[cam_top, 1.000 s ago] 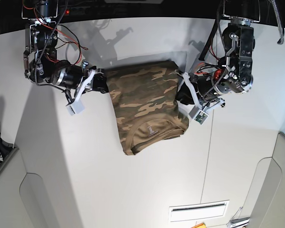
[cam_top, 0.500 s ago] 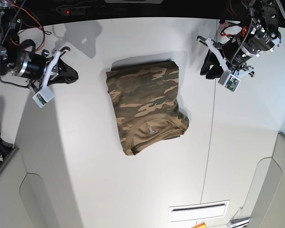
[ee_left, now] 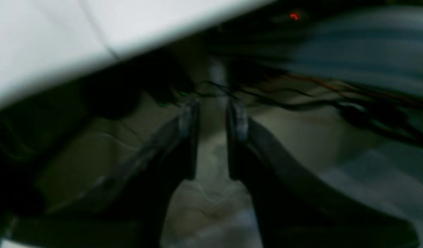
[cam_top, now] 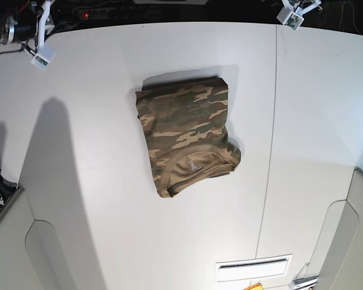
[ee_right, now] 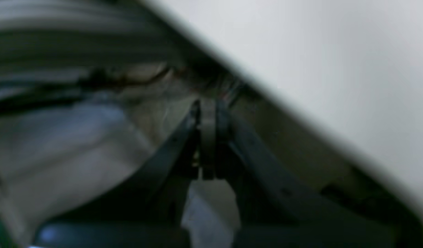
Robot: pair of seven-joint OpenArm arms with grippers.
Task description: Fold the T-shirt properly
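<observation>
From here I see the left gripper (ee_left: 213, 137) with its fingers parted, nothing between them, and the right gripper (ee_right: 211, 137) closed, both past the table's far edge. Well apart from both, the camouflage T-shirt (cam_top: 184, 127) lies folded mid-table (cam_top: 169, 241), collar on the near side.

camouflage T-shirt (cam_top: 186, 124), folded, flat on white table (cam_top: 127, 235)
</observation>
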